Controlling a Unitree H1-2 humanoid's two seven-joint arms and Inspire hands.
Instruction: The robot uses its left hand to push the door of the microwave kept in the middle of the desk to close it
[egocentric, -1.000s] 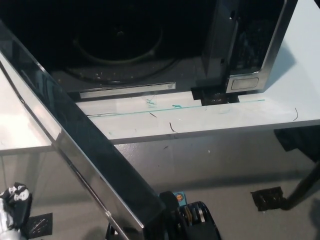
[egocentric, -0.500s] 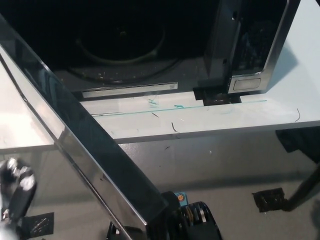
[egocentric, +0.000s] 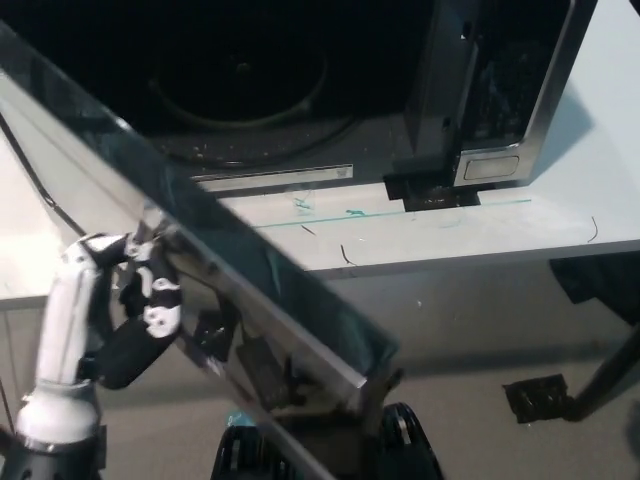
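Observation:
The microwave (egocentric: 300, 90) stands on the white desk (egocentric: 470, 240) with its dark cavity and turntable showing. Its glass door (egocentric: 230, 270) stands open, running from the upper left down to the lower middle of the head view. My white left hand (egocentric: 125, 300) is raised at the lower left, its fingers closed and pressed against the outer face of the door. The hand holds nothing. My black right hand is out of sight.
The microwave's control panel (egocentric: 490, 165) sits at the right of the cavity. The door's thin dark edge shows at the left. Grey floor with a black tape patch (egocentric: 535, 398) lies beyond the desk edge.
My left hand has risen from the bottom left corner up to the door. The door's free end has swung to the right, toward the microwave.

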